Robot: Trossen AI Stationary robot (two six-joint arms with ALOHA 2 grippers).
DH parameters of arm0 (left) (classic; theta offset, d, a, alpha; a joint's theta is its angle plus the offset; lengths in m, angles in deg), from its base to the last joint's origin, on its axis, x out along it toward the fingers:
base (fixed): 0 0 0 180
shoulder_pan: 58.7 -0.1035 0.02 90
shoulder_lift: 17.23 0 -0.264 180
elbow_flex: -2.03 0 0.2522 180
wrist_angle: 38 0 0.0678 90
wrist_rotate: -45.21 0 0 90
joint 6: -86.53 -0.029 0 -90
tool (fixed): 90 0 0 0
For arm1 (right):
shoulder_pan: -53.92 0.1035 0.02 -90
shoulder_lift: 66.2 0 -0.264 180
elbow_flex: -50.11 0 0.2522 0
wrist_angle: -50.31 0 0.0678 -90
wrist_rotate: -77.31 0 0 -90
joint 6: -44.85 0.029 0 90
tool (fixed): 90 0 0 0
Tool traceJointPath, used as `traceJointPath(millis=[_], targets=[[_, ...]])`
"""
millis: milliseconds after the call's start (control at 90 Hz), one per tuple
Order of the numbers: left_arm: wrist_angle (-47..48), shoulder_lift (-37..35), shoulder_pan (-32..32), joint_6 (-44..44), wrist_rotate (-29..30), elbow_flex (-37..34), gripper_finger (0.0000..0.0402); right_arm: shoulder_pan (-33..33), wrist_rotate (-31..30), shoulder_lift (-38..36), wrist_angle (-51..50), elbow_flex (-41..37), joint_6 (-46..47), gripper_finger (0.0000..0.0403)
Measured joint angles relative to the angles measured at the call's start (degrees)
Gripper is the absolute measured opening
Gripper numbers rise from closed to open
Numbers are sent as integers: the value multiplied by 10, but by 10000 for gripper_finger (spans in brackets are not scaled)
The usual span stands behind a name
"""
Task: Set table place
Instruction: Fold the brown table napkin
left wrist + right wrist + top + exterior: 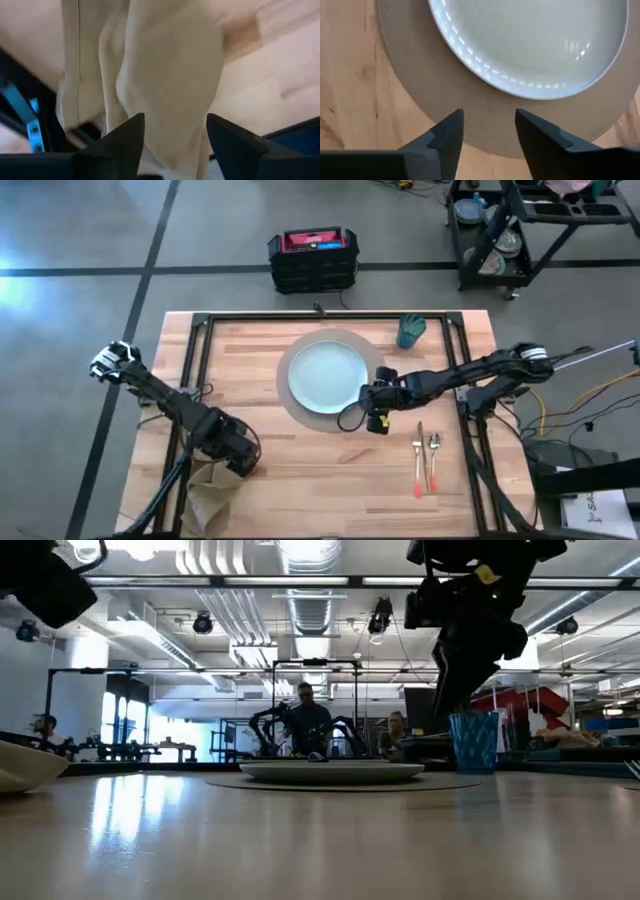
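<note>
A pale blue-green round plate (325, 372) sits centred on a round tan woven mat (300, 412) near the far edge of the light butcher-block wooden table (330, 480). A small teal cup (411, 331) stands upright toward the far right corner. An orange-handled fork (419, 459) and spoon (433, 460) lie side by side near the right edge. A crumpled brown cloth napkin (208, 492) lies at the near left corner.

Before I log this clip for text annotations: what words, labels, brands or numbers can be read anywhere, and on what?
None can be read.
Red and black case on the floor beyond the table: a pale label patch on its lid, too small to read.
White sheet on the floor past the table's right edge: dark print, too blurred to read.
Plate, cup, fork and spoon: no markings visible.
</note>
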Motion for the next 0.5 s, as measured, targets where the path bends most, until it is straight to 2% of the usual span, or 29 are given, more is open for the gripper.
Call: traceJointPath(millis=[100, 244, 500], targets=[[-11, 0, 22, 31, -23, 0, 175, 0, 0, 0, 1, -1, 0, 175], [-26, 0, 48, 63, -18, 0, 164, 0, -9, 0, 1, -1, -1, 167], [-35, 7, 72, 87, -11, -23, 167, 0, -10, 0, 3, -2, -5, 152]])
